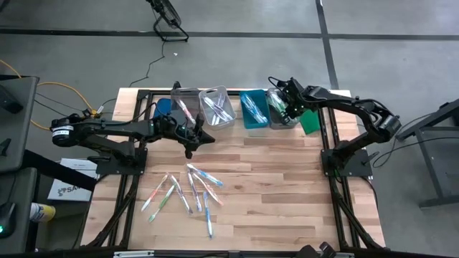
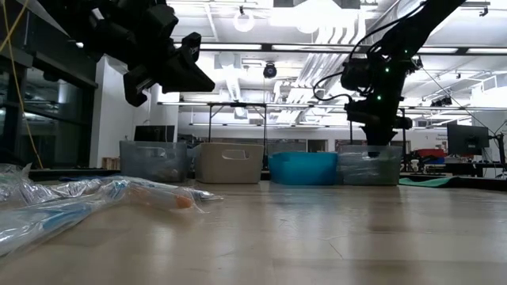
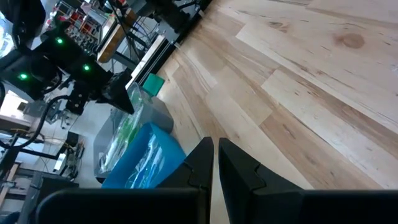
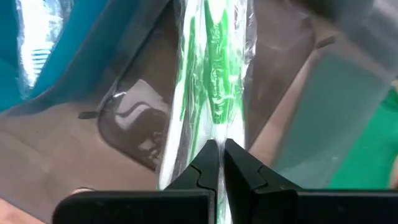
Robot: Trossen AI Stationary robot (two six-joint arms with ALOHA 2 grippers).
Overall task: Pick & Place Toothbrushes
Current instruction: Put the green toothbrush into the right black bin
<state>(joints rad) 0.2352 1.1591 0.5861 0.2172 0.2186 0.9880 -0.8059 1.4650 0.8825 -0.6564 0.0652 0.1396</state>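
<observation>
Several wrapped toothbrushes [image 1: 188, 189] lie loose on the wooden table near its front; in the low view they show close up [image 2: 119, 194]. My right gripper [image 1: 282, 102] hangs over the clear bin [image 1: 283, 116] at the far right of the bin row, shut on a green toothbrush in a clear wrapper [image 4: 214, 74]. In the low view it stands just above that bin's rim [image 2: 379, 133]. My left gripper [image 1: 195, 137] hovers shut above the table, in front of the left bins, with nothing between its fingers [image 3: 216, 163]. My right gripper pinches one end of the wrapped green toothbrush [image 4: 216, 138] between its two fingers. The fingers come from above, pointing steeply down, across the toothbrush. It reaches out sideways from them, roughly level, over the clear bin; whether it touches the bin I cannot tell.
Along the far edge stand a grey bin [image 1: 184, 107], a clear bin [image 1: 217, 106] and a teal bin [image 1: 254, 109], each with toothbrushes inside. A green piece [image 1: 310, 122] lies right of the bin row. Bare wood [image 1: 287, 179] spreads across the table's right half.
</observation>
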